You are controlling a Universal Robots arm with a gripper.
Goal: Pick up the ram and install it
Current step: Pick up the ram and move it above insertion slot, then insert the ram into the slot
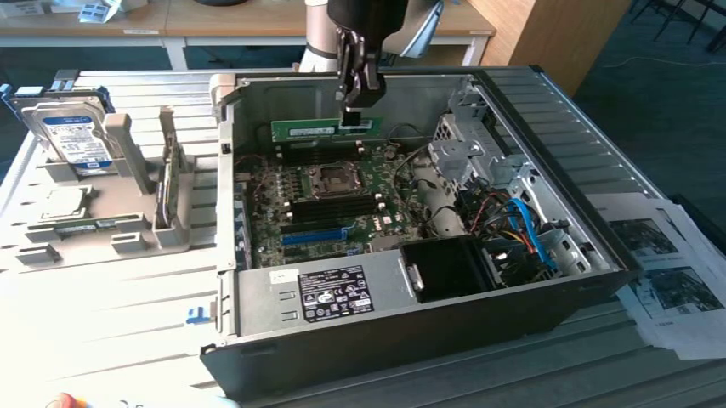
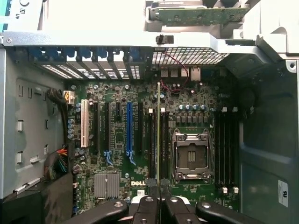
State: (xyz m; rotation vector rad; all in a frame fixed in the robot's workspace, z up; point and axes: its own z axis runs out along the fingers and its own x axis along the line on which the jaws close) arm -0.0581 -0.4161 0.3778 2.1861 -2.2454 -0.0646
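Exterior view.
- Open computer case [image 1: 590, 170], lying on its side on a slatted table [image 1: 114, 289]; motherboard [image 1: 329, 204] exposed.
- Claw [image 1: 354, 119], at the far side of the case, clenched on the top edge of the ram [image 1: 306, 130]. The ram hangs level, above the board and not touching it.
- Hard drive [image 1: 70, 136], upright in a grey rack at the exterior view's left, well apart.
- Printed sheets [image 1: 669, 263], at the exterior view's right.

Wrist view.
- Claw [image 2: 158, 186] looking straight down, grasping the ram [image 2: 158, 135], seen edge-on as a thin line.
- The line runs parallel to the dark memory slots, between the blue slot [image 2: 129, 126] and the processor socket [image 2: 190, 156].

Status, as judged: pick-up done, stick carried over the board. Seating it in a slot is not yet done.
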